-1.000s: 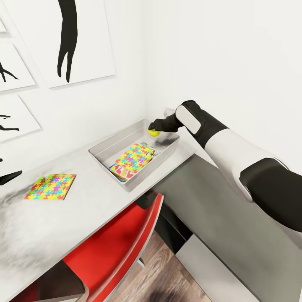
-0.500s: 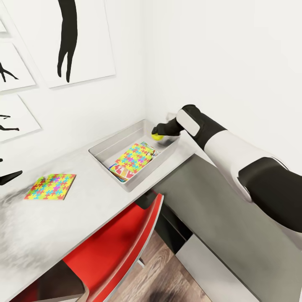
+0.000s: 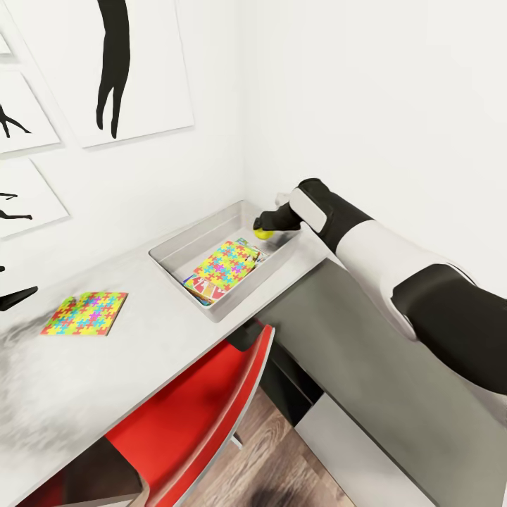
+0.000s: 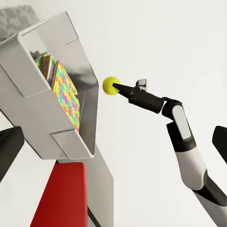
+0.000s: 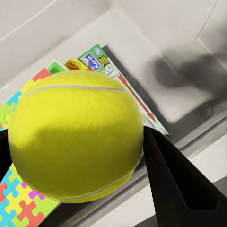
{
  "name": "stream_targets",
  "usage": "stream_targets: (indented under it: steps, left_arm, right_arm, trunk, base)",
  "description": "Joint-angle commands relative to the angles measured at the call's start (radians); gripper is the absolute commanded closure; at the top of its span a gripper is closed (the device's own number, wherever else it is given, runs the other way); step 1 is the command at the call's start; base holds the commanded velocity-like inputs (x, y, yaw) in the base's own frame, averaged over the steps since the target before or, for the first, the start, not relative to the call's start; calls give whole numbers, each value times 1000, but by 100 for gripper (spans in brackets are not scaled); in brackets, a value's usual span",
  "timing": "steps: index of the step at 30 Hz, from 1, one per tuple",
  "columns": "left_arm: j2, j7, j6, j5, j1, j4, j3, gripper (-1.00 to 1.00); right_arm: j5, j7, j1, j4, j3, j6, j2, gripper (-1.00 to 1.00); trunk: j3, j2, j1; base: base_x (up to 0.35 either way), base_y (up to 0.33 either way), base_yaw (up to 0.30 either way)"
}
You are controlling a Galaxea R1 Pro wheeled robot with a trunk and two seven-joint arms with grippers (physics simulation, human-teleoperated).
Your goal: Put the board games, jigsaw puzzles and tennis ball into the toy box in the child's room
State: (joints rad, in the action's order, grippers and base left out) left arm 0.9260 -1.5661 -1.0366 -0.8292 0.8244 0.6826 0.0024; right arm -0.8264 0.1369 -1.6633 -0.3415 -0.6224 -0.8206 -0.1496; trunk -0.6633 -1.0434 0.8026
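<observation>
One tennis ball (image 3: 263, 232) is pinched in the right gripper (image 3: 265, 225), held over the far corner of the toy box (image 3: 184, 248); a jigsaw puzzle (image 3: 224, 262) lies on game boxes inside, and another puzzle (image 3: 85, 313) sits on the table (image 3: 141, 331).

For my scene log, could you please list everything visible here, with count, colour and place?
Toy box: one, light grey, on the table.
Jigsaw puzzles: two, multicoloured; one in the toy box, one on the table.
Board games: colourful edges under the puzzle in the box; count unclear.
Tennis ball: one, yellow-green, held over the box's far end.
Chair: one, red, under the table.
Wall pictures: black silhouettes on white.
Right pincer: black, closed on the ball.
</observation>
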Motion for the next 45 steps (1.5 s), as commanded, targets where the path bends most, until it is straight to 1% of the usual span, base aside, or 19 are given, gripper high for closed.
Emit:
stream_targets:
  steps: [1, 4, 10, 11, 39, 45]
  left_arm:
    - [0, -5, -11, 1, 0, 0, -1, -100]
    - [1, -5, -11, 1, 0, 0, -1, -100]
    - [1, -5, -11, 1, 0, 0, -1, -100]
    - [2, -5, -11, 1, 0, 0, -1, -100]
    - [2, -5, -11, 0, 1, 0, -1, -100]
    - [2, -5, -11, 0, 0, 0, -1, -100]
  right_arm:
    - [-13, 10, -1, -1, -7, -2, -3, 100]
    - [-13, 10, -1, -1, -6, -2, -13, 100]
    - [-13, 10, -1, -1, -6, -2, -16, 100]
    - [-13, 10, -1, -1, -6, -3, -16, -100]
    - [-13, 9, -1, -1, -6, -5, -16, -100]
    - [-16, 6, -1, -3, -3, -10, -18, -100]
  trunk:
    - [-1, -1, 0]
    - [-1, -1, 0]
    - [-1, -1, 0]
    - [-1, -1, 0]
    - [-1, -1, 0]
    - [18, 41, -23]
  base:
    - [0, 0, 0]
    - [0, 0, 0]
    - [0, 0, 0]
    - [0, 0, 0]
    - [0, 0, 0]
    - [0, 0, 0]
